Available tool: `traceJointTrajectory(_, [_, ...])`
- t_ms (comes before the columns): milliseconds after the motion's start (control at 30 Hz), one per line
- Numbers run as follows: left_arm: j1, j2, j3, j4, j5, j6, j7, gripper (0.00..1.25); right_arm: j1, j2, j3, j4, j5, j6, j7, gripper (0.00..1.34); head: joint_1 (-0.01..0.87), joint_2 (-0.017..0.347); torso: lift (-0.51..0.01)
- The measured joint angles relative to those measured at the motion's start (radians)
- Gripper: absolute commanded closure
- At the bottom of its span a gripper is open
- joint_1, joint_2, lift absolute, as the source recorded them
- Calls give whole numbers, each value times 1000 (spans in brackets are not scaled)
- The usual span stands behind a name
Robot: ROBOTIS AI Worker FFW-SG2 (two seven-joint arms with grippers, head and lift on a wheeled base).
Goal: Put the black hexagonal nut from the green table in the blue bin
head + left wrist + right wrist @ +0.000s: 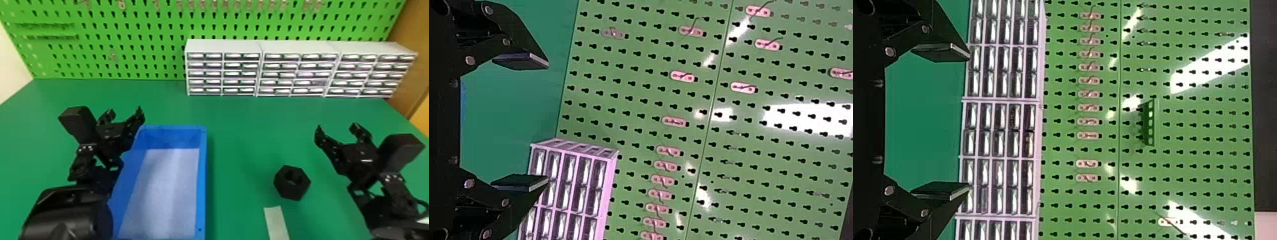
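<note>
The black hexagonal nut (291, 183) lies on the green table (242, 137), hole facing up, between the blue bin and my right arm. To its left stands the blue bin (201, 178), with a pale bottom. My right gripper (336, 130) is up and to the right of the nut, its fingers spread with nothing between them. Over the bin's far left corner area is my left gripper (125, 115), also open. In the left wrist view the left gripper (548, 122) has a wide gap between its pads; the right wrist view has the right gripper (969, 120) likewise apart.
Three white drawer units (261, 68) stand along the table's back right, before a green pegboard (127, 41) with hooks. A pale strip (276, 223) lies on the table just nearer than the nut. A wooden panel (411, 70) borders the right side.
</note>
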Motion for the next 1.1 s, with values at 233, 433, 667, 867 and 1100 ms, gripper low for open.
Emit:
traceJointTrajectory(233, [0, 0, -1, 0, 0, 0, 0, 435, 0, -1, 0, -3, -3, 8, 0, 352, 686, 51, -97])
traceJointTrajectory(433, [0, 0, 0, 0, 1, 0, 0, 435, -2, -1, 1, -5, -7, 10, 0, 352, 686, 51, -97])
traceJointTrajectory(667, [0, 0, 1, 0, 2, -1, 0, 435, -4, 0, 2, -13, -8, 33, 0, 351, 686, 51, -97])
traceJointTrajectory(867, [0, 0, 2, 0, 2, 0, 0, 437, -20, 2, 5, -42, 9, 102, 0, 351, 686, 51, -97])
traceJointTrajectory(1100, [0, 0, 2, 0, 2, 0, 0, 437, -60, 10, 7, -90, 21, 232, 0, 352, 686, 51, -97])
